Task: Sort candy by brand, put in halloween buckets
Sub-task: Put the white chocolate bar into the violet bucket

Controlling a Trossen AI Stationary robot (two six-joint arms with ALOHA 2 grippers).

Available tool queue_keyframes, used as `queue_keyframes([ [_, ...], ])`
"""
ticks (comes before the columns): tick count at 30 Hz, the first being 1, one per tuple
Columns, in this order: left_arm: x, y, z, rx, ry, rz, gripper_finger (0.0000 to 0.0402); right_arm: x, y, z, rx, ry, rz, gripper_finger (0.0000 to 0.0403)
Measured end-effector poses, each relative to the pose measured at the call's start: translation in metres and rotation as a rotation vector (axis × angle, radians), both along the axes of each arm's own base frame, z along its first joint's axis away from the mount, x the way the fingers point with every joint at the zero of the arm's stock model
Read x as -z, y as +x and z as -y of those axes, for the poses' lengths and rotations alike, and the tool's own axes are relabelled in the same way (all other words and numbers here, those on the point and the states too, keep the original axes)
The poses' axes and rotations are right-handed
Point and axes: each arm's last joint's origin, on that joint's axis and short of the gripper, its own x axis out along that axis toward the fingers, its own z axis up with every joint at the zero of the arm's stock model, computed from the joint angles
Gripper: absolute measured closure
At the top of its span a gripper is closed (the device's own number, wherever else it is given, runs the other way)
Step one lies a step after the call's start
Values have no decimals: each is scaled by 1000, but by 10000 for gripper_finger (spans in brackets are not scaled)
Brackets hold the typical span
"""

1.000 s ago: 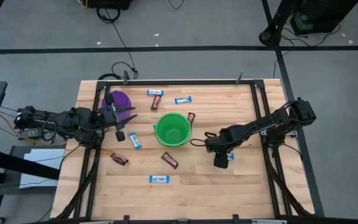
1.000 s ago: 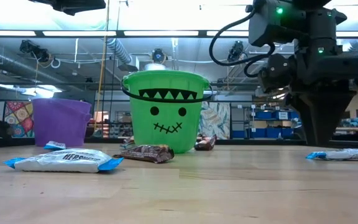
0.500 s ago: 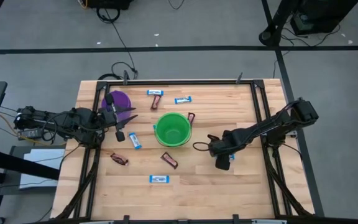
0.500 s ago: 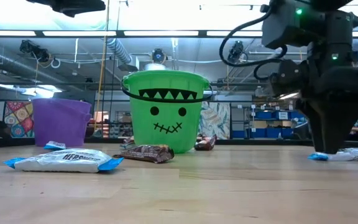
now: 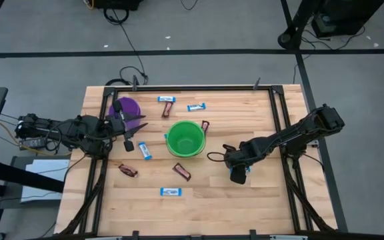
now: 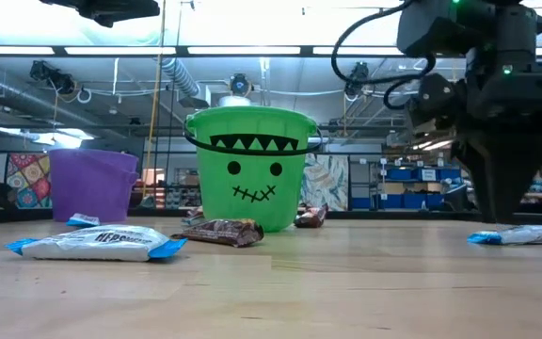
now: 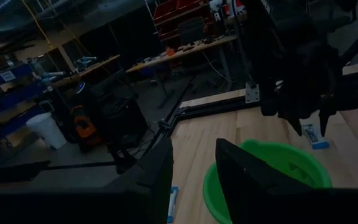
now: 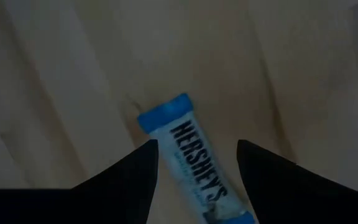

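One blue-and-white candy bar [image 8: 194, 155] is lying on the desk [image 5: 272, 207] at the right of the high view, right hand [image 5: 238, 175] hovering wide over it, risking a slip off the thin wrapper.
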Motion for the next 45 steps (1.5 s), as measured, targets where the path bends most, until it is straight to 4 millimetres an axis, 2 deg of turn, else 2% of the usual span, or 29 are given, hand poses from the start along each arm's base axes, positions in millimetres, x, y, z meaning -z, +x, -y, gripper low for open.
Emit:
queue_keyframes([
  [9, 0, 0, 0, 0, 0, -3, 275, 2, -1, -6, -1, -18, 5, 173],
  [15, 1, 0, 0, 0, 0, -6, 275, 18, -14, -11, 24, -15, 0, 173],
  [20, 1, 0, 0, 0, 0, -6, 275, 19, -16, -14, 34, -51, 16, 177],
  [24, 1, 0, 0, 0, 0, -6, 275, 18, -16, -14, 26, -58, 12, 210],
  [34, 1, 0, 0, 0, 0, -6, 275, 18, -14, -15, -16, -55, 27, 374],
  [40, 1, 0, 0, 1, 0, -6, 275, 10, -5, -17, -25, -67, 73, 377],
  [45, 0, 0, 0, 1, 17, -11, 275, -21, 20, -19, -53, -157, 218, 377],
])
